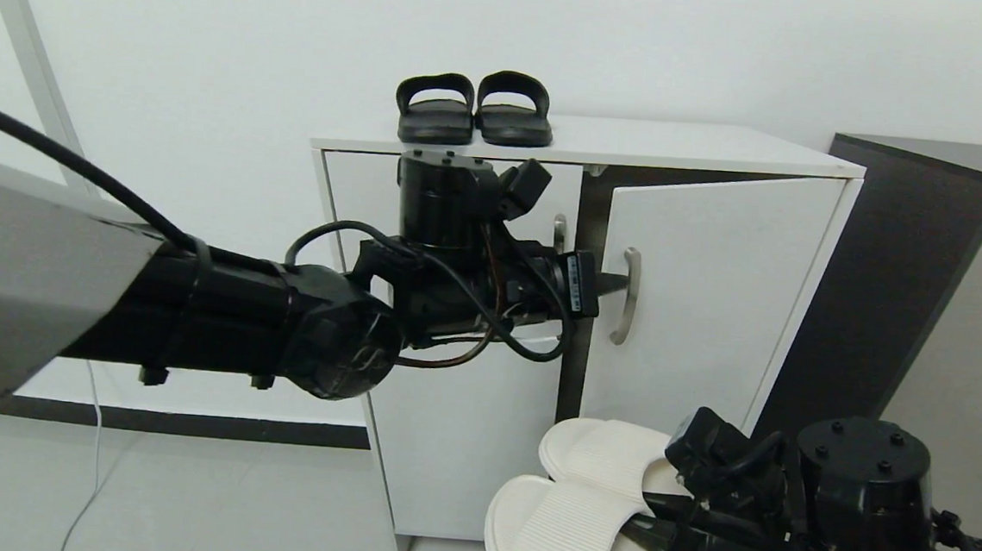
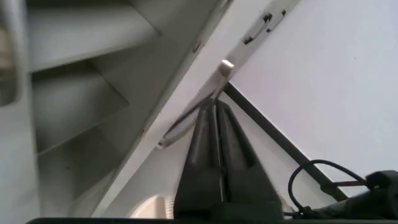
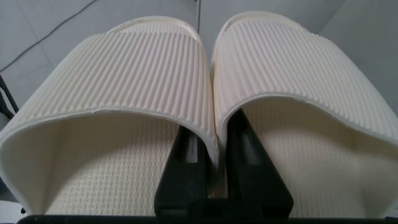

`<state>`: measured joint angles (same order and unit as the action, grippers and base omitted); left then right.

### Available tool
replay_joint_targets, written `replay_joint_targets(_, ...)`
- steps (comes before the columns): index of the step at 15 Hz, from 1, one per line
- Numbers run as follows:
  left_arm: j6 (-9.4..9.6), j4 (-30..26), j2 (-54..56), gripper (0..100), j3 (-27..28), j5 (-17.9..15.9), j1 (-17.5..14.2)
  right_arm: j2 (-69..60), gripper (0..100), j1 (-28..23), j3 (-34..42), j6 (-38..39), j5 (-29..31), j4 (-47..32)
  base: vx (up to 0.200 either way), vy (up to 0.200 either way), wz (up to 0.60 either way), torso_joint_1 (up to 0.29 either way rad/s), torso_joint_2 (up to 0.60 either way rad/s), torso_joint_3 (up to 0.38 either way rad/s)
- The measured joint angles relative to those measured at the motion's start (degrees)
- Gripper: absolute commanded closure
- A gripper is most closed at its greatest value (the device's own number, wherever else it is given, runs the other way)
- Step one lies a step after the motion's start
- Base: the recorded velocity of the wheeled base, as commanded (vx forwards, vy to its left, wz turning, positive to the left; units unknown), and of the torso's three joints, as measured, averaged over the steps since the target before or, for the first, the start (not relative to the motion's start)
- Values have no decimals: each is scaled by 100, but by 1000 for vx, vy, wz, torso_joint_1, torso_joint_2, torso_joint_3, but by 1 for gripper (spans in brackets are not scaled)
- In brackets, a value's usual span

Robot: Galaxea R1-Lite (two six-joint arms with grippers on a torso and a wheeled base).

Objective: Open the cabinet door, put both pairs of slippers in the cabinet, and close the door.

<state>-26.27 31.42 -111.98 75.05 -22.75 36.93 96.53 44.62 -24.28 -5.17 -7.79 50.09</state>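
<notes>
White wall [image 1: 213, 49] behind cabinet [image 1: 462, 446]; right claw [image 3: 210, 134] clamps cream slippers [image 3: 143, 81]

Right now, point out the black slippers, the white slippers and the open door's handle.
black slippers [image 1: 437, 83], head view, strap of one slipper.
white slippers [image 3: 143, 68], right wrist view, ribbed strap of one slipper.
door handle [image 1: 628, 311], head view, lower half of the bar.

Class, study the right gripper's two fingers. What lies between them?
The adjoining inner walls of the two white slippers are pinched between them, one finger of the right gripper inside each slipper. The right wrist view shows this.
</notes>
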Motion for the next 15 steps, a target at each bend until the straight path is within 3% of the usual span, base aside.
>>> replay_joint_targets(3,9,-5,357,100,-379,100,-110,13,100,11,4,0,0,5,0,0,0,0,0,0)
replay_joint_targets(6,-9,0,484,100,-427,48,-361,22,100,52,4,0,2,0,0,0,0,0,0,0)
replay_joint_targets(9,-50,26,278,100,-82,17,-496,41,100,66,4,0,10,-1,0,0,0,0,0,0)
replay_joint_targets(12,-279,33,-95,100,458,44,-523,46,100,74,4,0,10,0,0,0,0,0,0,0)
replay_joint_targets(15,-356,38,-436,100,935,50,-516,72,100,78,4,-13,16,-1,0,0,0,0,0,0)
